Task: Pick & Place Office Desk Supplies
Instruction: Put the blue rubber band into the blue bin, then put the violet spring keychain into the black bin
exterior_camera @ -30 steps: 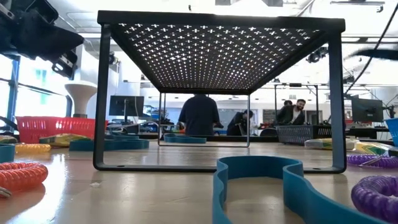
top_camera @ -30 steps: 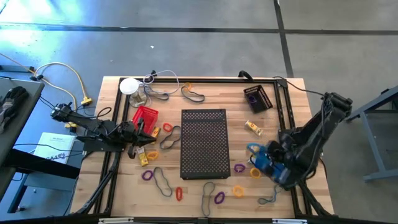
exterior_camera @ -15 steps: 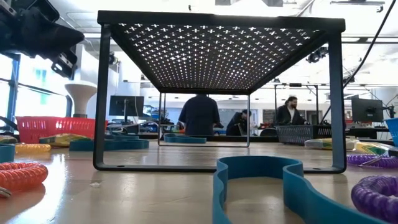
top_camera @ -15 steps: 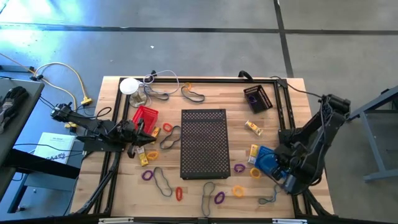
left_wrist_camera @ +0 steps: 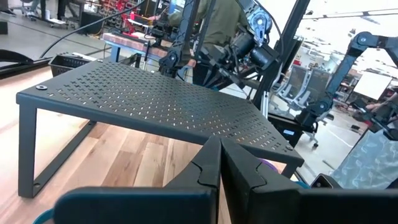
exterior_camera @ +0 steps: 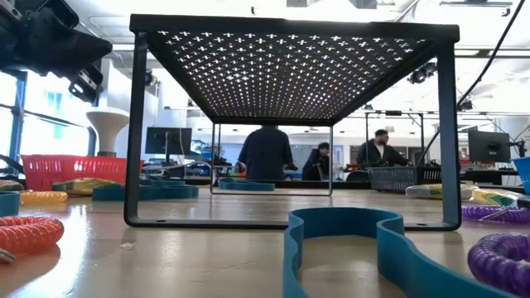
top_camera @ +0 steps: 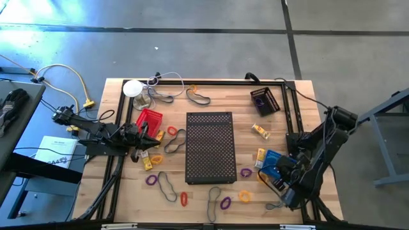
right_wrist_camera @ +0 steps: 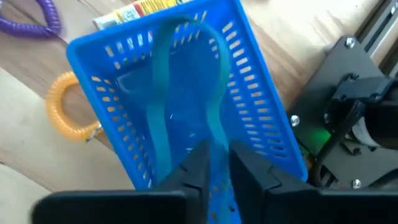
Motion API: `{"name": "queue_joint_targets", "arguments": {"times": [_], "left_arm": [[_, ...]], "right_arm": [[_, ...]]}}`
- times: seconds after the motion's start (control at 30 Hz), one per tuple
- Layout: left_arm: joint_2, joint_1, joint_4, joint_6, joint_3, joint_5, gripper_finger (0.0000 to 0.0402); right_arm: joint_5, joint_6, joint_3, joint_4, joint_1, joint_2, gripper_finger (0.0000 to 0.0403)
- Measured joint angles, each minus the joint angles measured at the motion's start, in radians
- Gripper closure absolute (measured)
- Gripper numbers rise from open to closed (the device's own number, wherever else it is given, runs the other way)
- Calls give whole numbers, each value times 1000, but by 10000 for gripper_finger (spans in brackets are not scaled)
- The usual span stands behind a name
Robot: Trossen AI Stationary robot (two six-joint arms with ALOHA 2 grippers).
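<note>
a: what's the biggest thing on the wooden table [top_camera: 211, 86]?

b: the black perforated stand [top_camera: 210, 146] in the middle. the supplies lie scattered around it: long thin dark bands [top_camera: 167, 186] looped flat on the wood, then small coiled loops, purple [top_camera: 246, 172], orange [top_camera: 244, 196], red [top_camera: 184, 199], and little yellow blocky pieces [top_camera: 259, 131].

a: any in containers?

b: a red basket [top_camera: 149, 119] sits left of the stand, a black basket [top_camera: 264, 100] at the far right corner, and a blue basket [right_wrist_camera: 186, 93] near the right edge. in the right wrist view a teal band [right_wrist_camera: 186, 81] lies inside the blue one, with an orange loop [right_wrist_camera: 68, 115] just outside its wall and a purple one [right_wrist_camera: 31, 18] farther off.

a: the grippers?

b: the right gripper [right_wrist_camera: 214, 163] hangs over the blue basket, fingers parted by a narrow gap right at the band's end; i can't tell whether they pinch it. the left gripper [left_wrist_camera: 219, 165] waits by the red basket, fingers pressed together, holding nothing.

a: any writing?

b: a yellow printed packet [right_wrist_camera: 146, 9] beside the blue basket, but its text is too small to read.
</note>
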Motion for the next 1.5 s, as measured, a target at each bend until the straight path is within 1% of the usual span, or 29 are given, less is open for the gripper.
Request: {"name": "queue_joint_targets", "arguments": {"times": [0.13, 0.23, 0.33, 0.43, 0.53, 0.6, 0.7, 0.83, 0.93, 1.03, 1.13, 1.2, 1.27, 1.4, 1.5], "left_arm": [[0, 0, 0, 0, 0, -1, 399], [0, 0, 0, 0, 0, -3, 399], [0, 0, 0, 2, 0, -3, 399], [0, 0, 0, 2, 0, -2, 399], [0, 0, 0, 2, 0, -2, 399], [0, 0, 0, 2, 0, -2, 399], [0, 0, 0, 2, 0, -2, 399], [0, 0, 0, 1, 0, 2, 399], [0, 0, 0, 0, 0, 2, 399], [0, 0, 1, -1, 0, -3, 399], [1, 0, 3, -1, 0, -43, 395], [10, 0, 27, -1, 0, -63, 382], [28, 0, 65, 4, 0, -66, 358], [101, -2, 125, 6, 0, -64, 291], [178, -21, 190, 2, 0, -41, 243]], "right_arm": [[0, 5, 0, -2, -28, 0, 285], [8, -62, 0, -4, -53, -2, 232], [57, -158, 17, -5, -78, -2, 188], [150, -273, 69, 13, -109, -2, 163], [268, -432, 115, 116, -137, -3, 157], [294, -563, 121, 221, -156, -3, 156], [286, -704, 109, 369, -184, 3, 156], [267, -794, 78, 496, -227, 33, 156], [258, -819, 65, 511, -259, 72, 156], [222, -860, 64, 528, -288, 112, 156], [177, -906, 64, 555, -313, 149, 156], [156, -920, 65, 562, -328, 170, 156], [143, -931, 64, 569, -337, 187, 156], [131, -956, 65, 606, -351, 205, 156], [101, -976, 65, 642, -356, 207, 156]]}}
